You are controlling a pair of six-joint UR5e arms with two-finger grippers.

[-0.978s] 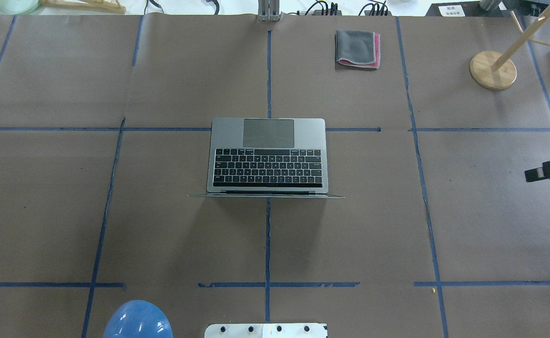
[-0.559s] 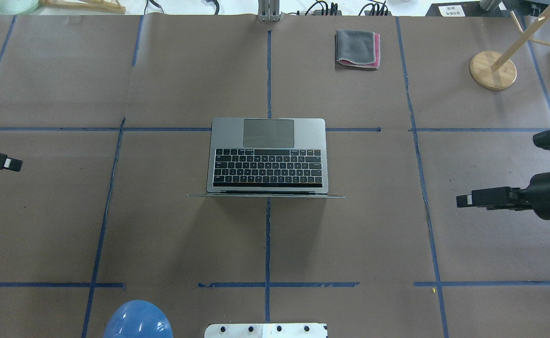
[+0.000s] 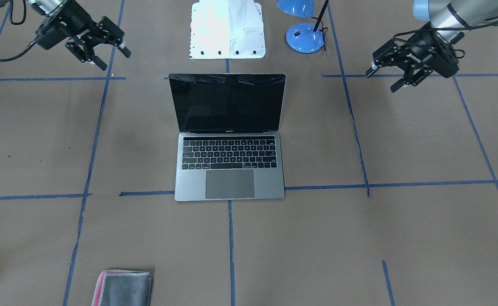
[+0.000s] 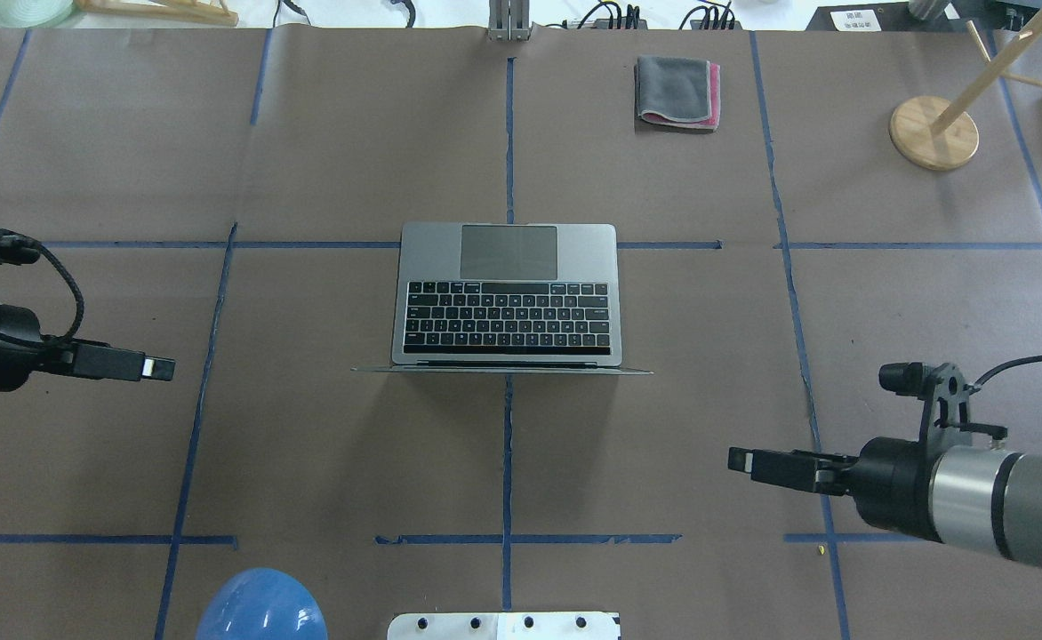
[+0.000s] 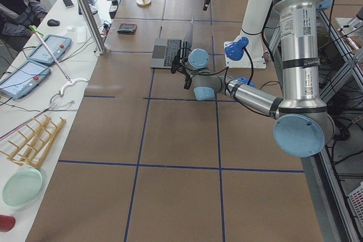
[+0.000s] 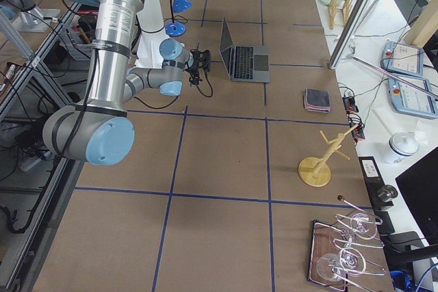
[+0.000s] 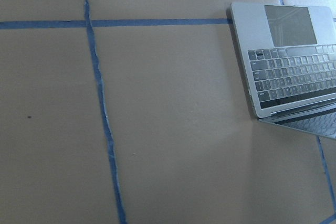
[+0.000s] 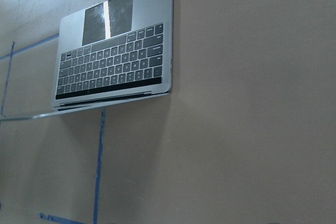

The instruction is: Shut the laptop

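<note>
The laptop (image 4: 508, 302) stands open in the middle of the table, its lid upright and its black screen (image 3: 227, 102) facing away from me. It also shows in the left wrist view (image 7: 289, 72) and the right wrist view (image 8: 115, 61). My left gripper (image 4: 161, 367) hovers left of the laptop, well apart from it, open and empty; it shows open in the front-facing view (image 3: 380, 81). My right gripper (image 4: 739, 460) hovers to the right of the laptop and nearer my base, open and empty, fingers spread in the front-facing view (image 3: 113, 58).
A folded grey-and-pink cloth (image 4: 677, 92) lies at the far side. A wooden stand (image 4: 933, 132) is at the far right. A blue lamp (image 4: 260, 609) and the white base plate (image 4: 503, 625) sit at the near edge.
Both arms have come in from the table's sides toward the laptop. The right gripper also moved nearer my base. The laptop has not moved.
</note>
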